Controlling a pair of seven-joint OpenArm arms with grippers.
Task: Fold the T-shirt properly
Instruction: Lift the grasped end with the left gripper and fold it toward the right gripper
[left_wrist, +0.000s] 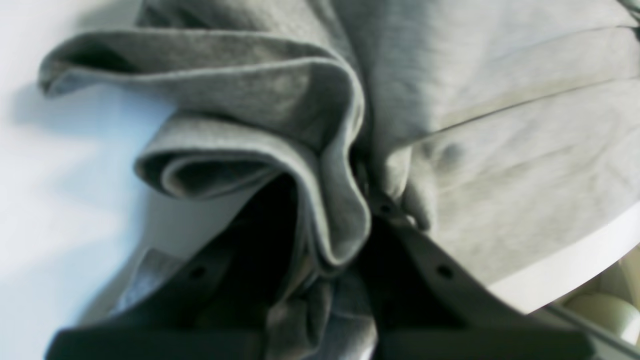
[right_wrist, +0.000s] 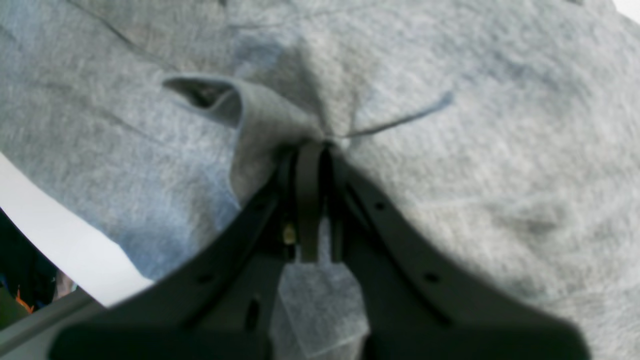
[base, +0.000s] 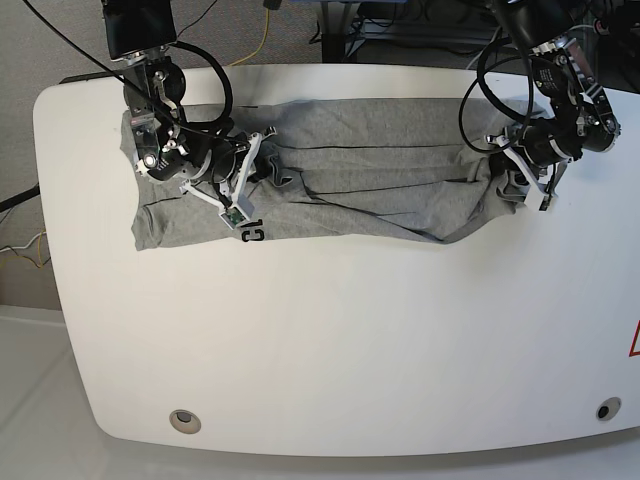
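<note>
The heather-grey T-shirt (base: 380, 170) lies stretched sideways across the far half of the white table (base: 330, 340), creased along its length. A bit of black print (base: 248, 233) shows at its near left edge. My right gripper (base: 252, 160) is over the shirt's left part and is shut on a pinched peak of cloth (right_wrist: 280, 120), its fingertips (right_wrist: 310, 150) pressed together. My left gripper (base: 506, 172) holds the shirt's right end, where bunched hem folds (left_wrist: 320, 165) run between its dark fingers (left_wrist: 395, 220). It is shut on that fabric.
The table's edge lies close to both grippers, at the lower right of the left wrist view (left_wrist: 560, 270) and the lower left of the right wrist view (right_wrist: 65, 245). Cables (base: 250, 40) hang behind the table. A red sticker (base: 633, 340) marks its right edge.
</note>
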